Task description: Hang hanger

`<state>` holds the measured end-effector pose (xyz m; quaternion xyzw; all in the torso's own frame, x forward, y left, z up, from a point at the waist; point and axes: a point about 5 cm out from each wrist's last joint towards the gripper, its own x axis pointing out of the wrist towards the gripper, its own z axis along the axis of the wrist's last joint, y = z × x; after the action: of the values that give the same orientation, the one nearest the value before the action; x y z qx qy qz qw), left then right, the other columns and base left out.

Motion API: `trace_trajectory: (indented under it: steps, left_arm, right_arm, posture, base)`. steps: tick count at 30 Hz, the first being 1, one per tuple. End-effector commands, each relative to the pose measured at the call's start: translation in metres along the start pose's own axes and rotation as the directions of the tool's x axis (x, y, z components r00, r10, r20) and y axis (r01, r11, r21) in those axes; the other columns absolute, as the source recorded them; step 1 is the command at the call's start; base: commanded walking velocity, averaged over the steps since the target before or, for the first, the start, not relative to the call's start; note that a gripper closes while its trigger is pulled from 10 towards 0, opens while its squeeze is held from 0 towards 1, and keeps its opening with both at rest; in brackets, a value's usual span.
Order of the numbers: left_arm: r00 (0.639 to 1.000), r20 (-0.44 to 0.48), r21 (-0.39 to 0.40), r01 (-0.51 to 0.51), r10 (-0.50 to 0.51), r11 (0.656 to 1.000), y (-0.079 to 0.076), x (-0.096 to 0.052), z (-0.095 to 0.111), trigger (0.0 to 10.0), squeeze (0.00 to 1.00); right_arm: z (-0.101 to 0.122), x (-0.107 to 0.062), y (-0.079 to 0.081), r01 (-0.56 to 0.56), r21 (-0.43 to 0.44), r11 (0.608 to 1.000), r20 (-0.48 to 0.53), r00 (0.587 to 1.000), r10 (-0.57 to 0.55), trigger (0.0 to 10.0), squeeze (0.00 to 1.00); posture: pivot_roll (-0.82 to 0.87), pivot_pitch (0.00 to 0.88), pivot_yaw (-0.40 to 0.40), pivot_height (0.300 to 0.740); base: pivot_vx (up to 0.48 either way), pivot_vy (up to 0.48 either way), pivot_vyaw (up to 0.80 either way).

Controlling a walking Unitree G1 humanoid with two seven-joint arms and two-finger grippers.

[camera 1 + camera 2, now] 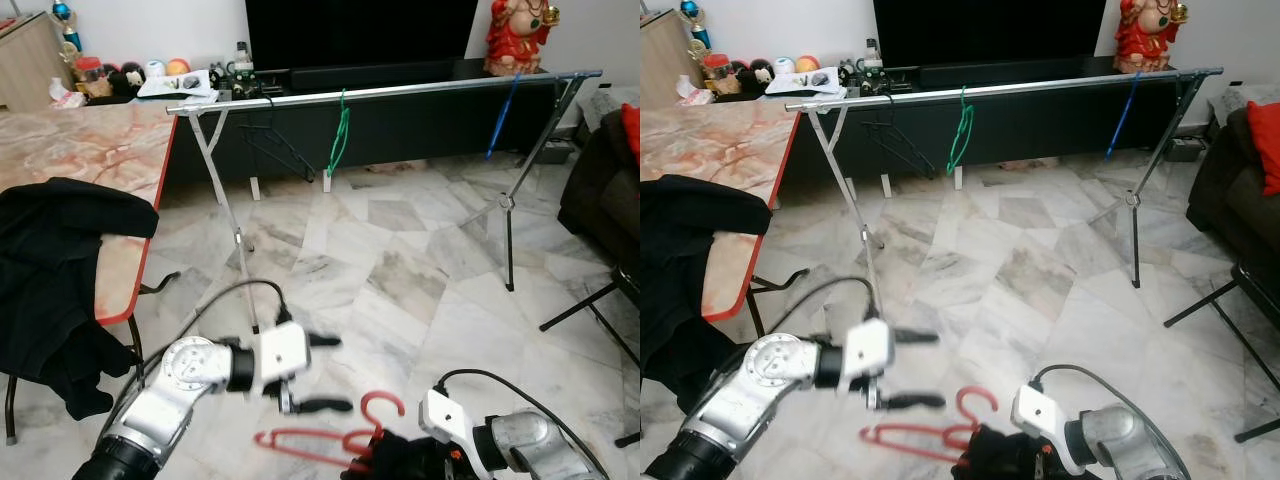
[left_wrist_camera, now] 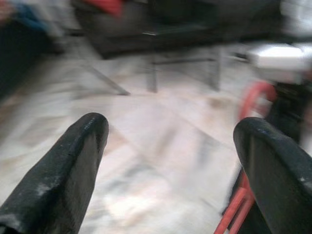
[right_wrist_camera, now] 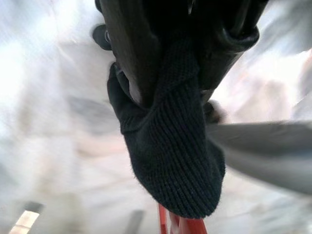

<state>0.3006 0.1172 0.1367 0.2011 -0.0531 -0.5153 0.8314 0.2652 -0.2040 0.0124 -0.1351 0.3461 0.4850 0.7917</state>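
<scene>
Currently carry step: right end effector [image 1: 385, 455] clamped on dark knit garment [image 3: 170, 161] with red hanger [image 1: 325, 437]; left end effector [image 1: 322, 372] wide open, empty. Next: hook onto rail [image 1: 400, 90].

A metal clothes rail [image 1: 400, 90] on crossed legs spans the marble floor [image 1: 400, 260], in front of a long black TV cabinet [image 1: 420, 120]. Three hangers hang from it: a black one [image 1: 272, 145] near its left end, a green one [image 1: 340, 135] near the middle and a blue one [image 1: 503, 118] toward the right end. At the bottom, the left gripper [image 1: 318, 372] hovers above the floor, its two black fingers spread apart, just left of a red hanger [image 1: 330, 435]. That hanger's right part is covered by the dark garment held in the right gripper [image 1: 395, 458]. A black garment [image 1: 50, 270] drapes over the red-edged marble table's [image 1: 90, 150] near edge.
</scene>
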Motion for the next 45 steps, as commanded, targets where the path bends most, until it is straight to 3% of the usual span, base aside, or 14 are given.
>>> trace_trajectory:
  steps: [1, 2, 10, 11, 13, 14, 15, 17, 20, 22, 25, 29, 38, 45]
  left_arm:
    - [0.996, -0.003, -0.019, -0.087, 0.087, 0.996, 0.006, -0.002, -0.003, 10.0, 0.25]
    - [0.992, -0.002, -0.041, -0.124, 0.124, 0.991, 0.006, -0.002, -0.005, 10.0, 0.01]
    - [0.880, -0.172, -0.243, -0.473, 0.443, 0.847, 0.002, -0.019, -0.058, 10.0, 0.00]
    - [0.848, -0.238, -0.277, -0.527, 0.474, 0.803, -0.004, -0.026, -0.074, 10.0, 0.00]
    - [0.822, -0.326, -0.299, -0.558, 0.466, 0.775, -0.017, -0.033, -0.093, 10.0, 0.00]
    - [0.807, -0.374, -0.303, -0.573, 0.457, 0.762, -0.024, -0.038, -0.103, 10.0, 0.00]
    - [0.786, -0.433, -0.303, -0.588, 0.441, 0.750, -0.034, -0.044, -0.115, 10.0, 0.00]
    - [0.758, -0.505, -0.313, -0.607, 0.413, 0.731, -0.048, -0.053, -0.128, 10.0, 0.00]
    - [0.667, -0.628, -0.420, -0.724, 0.401, 0.547, -0.070, -0.079, -0.153, 10.0, 0.00]
    - [0.604, -0.673, -0.281, -0.743, 0.427, 0.608, -0.067, -0.087, -0.155, 10.0, 0.00]
    - [0.599, -0.587, -0.436, -0.801, 0.544, 0.411, -0.049, -0.081, -0.146, 10.0, 0.00]
    - [0.491, -0.709, -0.351, -0.868, 0.506, 0.351, -0.059, -0.101, -0.162, 10.0, 0.00]
    - [0.374, -0.893, -0.261, -0.883, 0.250, 0.391, -0.123, -0.130, -0.187, 10.0, 0.00]
    - [0.376, -0.905, -0.266, -0.865, 0.200, 0.424, -0.139, -0.129, -0.189, 10.0, 0.00]
  right_arm:
    - [0.001, 0.000, -0.005, 0.083, 0.064, 0.994, 0.038, 0.996, -0.086, 0.0, 0.00]
    - [-0.001, 0.001, -0.006, 0.117, 0.101, 0.988, 0.046, 0.991, -0.122, 0.0, 0.00]
    - [-0.029, 0.009, -0.013, 0.521, 0.584, 0.623, 0.013, 0.761, -0.649, 0.0, 0.00]
    - [-0.039, 0.010, -0.008, 0.535, 0.675, 0.508, -0.022, 0.703, -0.711, 1.3, 0.00]
    - [-0.051, 0.015, 0.002, 0.549, 0.713, 0.437, -0.075, 0.679, -0.730, 3.4, 0.00]
    - [-0.058, 0.017, 0.007, 0.561, 0.725, 0.399, -0.114, 0.669, -0.734, 10.0, 0.00]
    - [-0.066, 0.020, 0.014, 0.558, 0.748, 0.360, -0.145, 0.666, -0.732, 10.0, 0.00]
    - [-0.074, 0.023, 0.023, 0.564, 0.754, 0.336, -0.177, 0.668, -0.723, 10.0, 0.00]
    - [-0.093, 0.030, 0.044, 0.559, 0.789, 0.255, -0.248, 0.669, -0.701, 10.0, 0.00]
    - [-0.105, 0.032, 0.056, 0.573, 0.789, 0.221, -0.296, 0.670, -0.681, 10.0, 0.00]
    - [-0.108, 0.031, 0.060, 0.562, 0.801, 0.206, -0.285, 0.660, -0.695, 10.0, 0.00]
    - [-0.117, 0.026, 0.064, 0.586, 0.801, 0.123, -0.336, 0.610, -0.717, 10.0, 0.00]
    - [-0.137, 0.018, 0.078, 0.620, 0.784, 0.039, -0.421, 0.575, -0.701, 10.0, 0.00]
    - [-0.141, 0.016, 0.081, 0.625, 0.780, 0.027, -0.432, 0.569, -0.700, 10.0, 0.00]
  posture:
    - [0.07, 0.098, 0.029, 0.740]
    - [0.07, 0.099, 0.032, 0.740]
    - [0.06, 0.099, 0.041, 0.740]
    - [0.06, 0.097, 0.049, 0.740]
    - [0.06, 0.091, 0.053, 0.740]
    - [0.05, 0.091, 0.059, 0.740]
    - [0.05, 0.091, 0.059, 0.740]
    - [0.05, 0.086, 0.060, 0.740]
    - [0.05, 0.078, 0.057, 0.740]
    - [0.03, 0.076, 0.059, 0.740]
    - [0.07, 0.072, 0.057, 0.740]
    - [0.04, 0.059, 0.065, 0.740]
    - [0.05, 0.072, 0.075, 0.740]
    - [0.04, 0.077, 0.078, 0.740]
  base:
    - [0.000, 0.000, 0.00]
    - [0.000, 0.000, 0.00]
    - [0.000, 0.000, 0.00]
    - [0.000, 0.000, 0.00]
    - [0.000, 0.000, 0.00]
    - [0.000, 0.000, 0.00]
    - [0.000, 0.000, 0.00]
    - [0.000, 0.000, 0.00]
    - [0.000, 0.000, 0.00]
    - [0.000, 0.000, 0.00]
    - [0.000, 0.000, 0.00]
    - [0.000, 0.000, 0.00]
    - [0.000, 0.000, 0.00]
    - [0.000, 0.000, 0.00]
